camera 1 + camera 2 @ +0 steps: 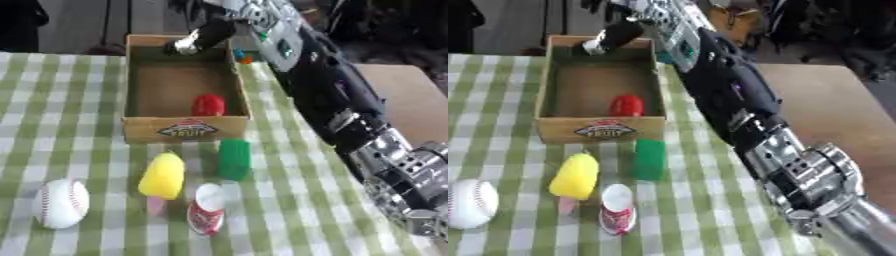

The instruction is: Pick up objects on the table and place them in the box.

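Left eye view: right arm is reaching across the table to the far rim of the box.
Green-checked cloth is covering the table, and the cardboard box is sitting toward its far edge with a red object lying inside near the front wall. The right hand is hovering over the box's far rim; whether its fingers are spread or curled cannot be told. A baseball is resting near the front left corner. A yellow object, a green block and a red-and-white cup are sitting just before the box.
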